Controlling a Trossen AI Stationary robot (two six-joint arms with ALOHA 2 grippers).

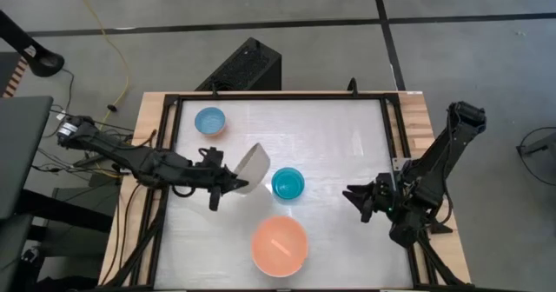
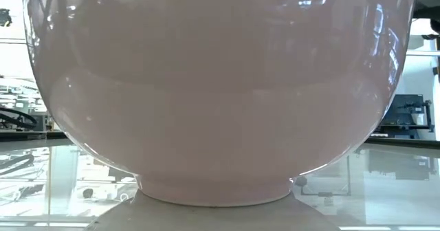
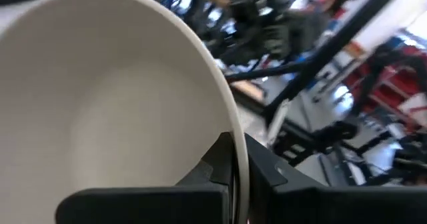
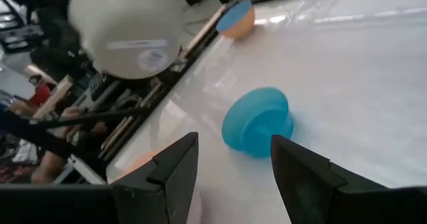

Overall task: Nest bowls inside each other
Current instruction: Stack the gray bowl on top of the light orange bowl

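The bench (image 1: pixel 347 144) fills the middle of the high view, its pale top ringed by a dark frame. On it, low and centre, sits the salmon-orange bowl (image 1: pixel 280 246), the largest resting piece, upright and empty; the low view is almost wholly taken up by its wall. Left of centre, the cream-white bowl (image 1: pixel 253 168) is tipped on edge and lifted off the bench, its rim pinched by the left hand (image 1: pixel 228 183), which is clenched on it; the left arm reaches in low from the frame's left. The teal bowl (image 1: pixel 287 184) stands just right of the cream-white one, and the light blue bowl (image 1: pixel 209 121) sits in the upper left of the bench, seemingly stacked in another bowl.

The step in hand looks like carrying the cream-white bowl toward a nest. Next it probably needs levelling, mouth up, over the salmon-orange bowl, then lowering in before release.

The right hand (image 1: pixel 360 198) waits at the right edge, fingers spread and empty, pointed toward the teal bowl.
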